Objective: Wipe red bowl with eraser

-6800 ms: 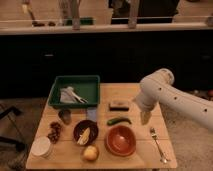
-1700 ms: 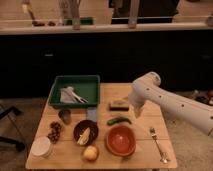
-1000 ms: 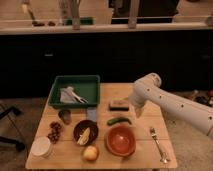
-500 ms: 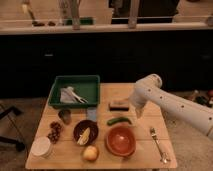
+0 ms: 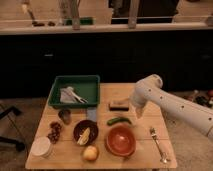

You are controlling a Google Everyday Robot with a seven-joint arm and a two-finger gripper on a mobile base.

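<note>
The red bowl [image 5: 120,140] sits at the front middle of the wooden table [image 5: 145,159], glossy and with nothing in it. The eraser [image 5: 119,105], a small pale block over a darker layer, lies behind it near the table's centre. My white arm reaches in from the right. My gripper [image 5: 136,113] hangs at its lower end, just right of the eraser and above the table, behind and to the right of the red bowl.
A green tray [image 5: 75,81] with utensils stands at the back left. A green cucumber [image 5: 119,120] lies between eraser and bowl. A dark brown bowl [image 5: 85,131], a yellow fruit [image 5: 90,152], a white cup [image 5: 41,147], a pale blue-grey rectangle [image 5: 91,114] and a fork [image 5: 157,145] are also there.
The arm swung left from the table's right side toward the eraser, then its end drifted slightly down and right. The objects on the table have not moved.
</note>
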